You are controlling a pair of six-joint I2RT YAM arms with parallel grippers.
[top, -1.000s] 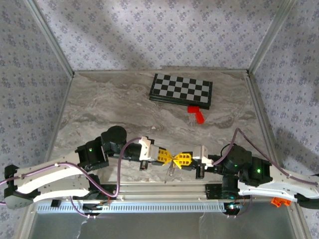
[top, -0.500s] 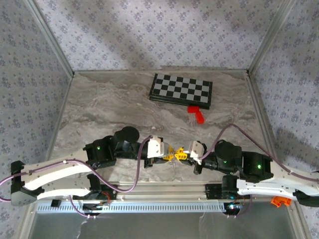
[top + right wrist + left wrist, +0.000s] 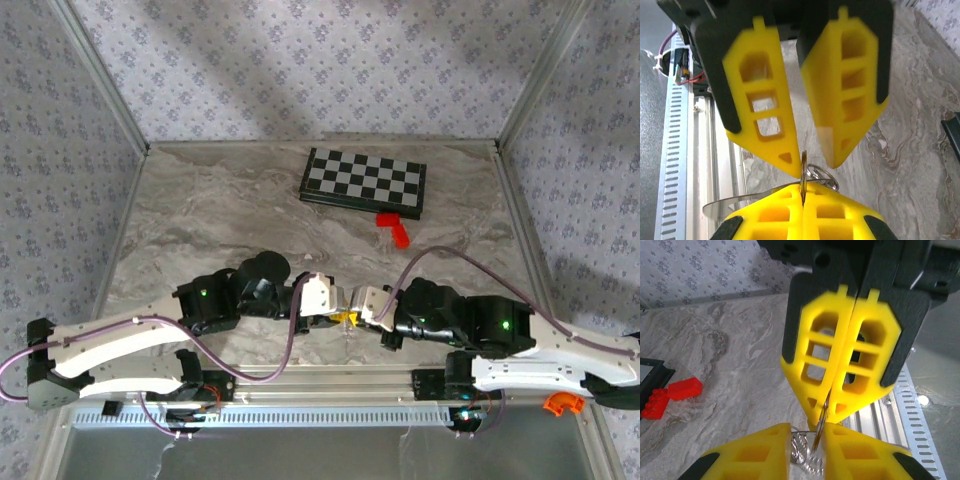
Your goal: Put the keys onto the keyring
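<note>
Top external: I am seeing the left gripper and right gripper meeting tip to tip by the table's near edge. From up here I cannot make out what lies between them. The chessboard and red block are sitting close together at the far side.

Left wrist: the right gripper's pads are pressing flat together on the key, its thin blade poking out below the tips. The keyring is lying in the gap between the left fingers. Whether it is touching them I cannot tell.

Right wrist: the left jaws are standing partly apart, gripping nothing, their tips just above the key's edge and the keyring beside it.
</note>
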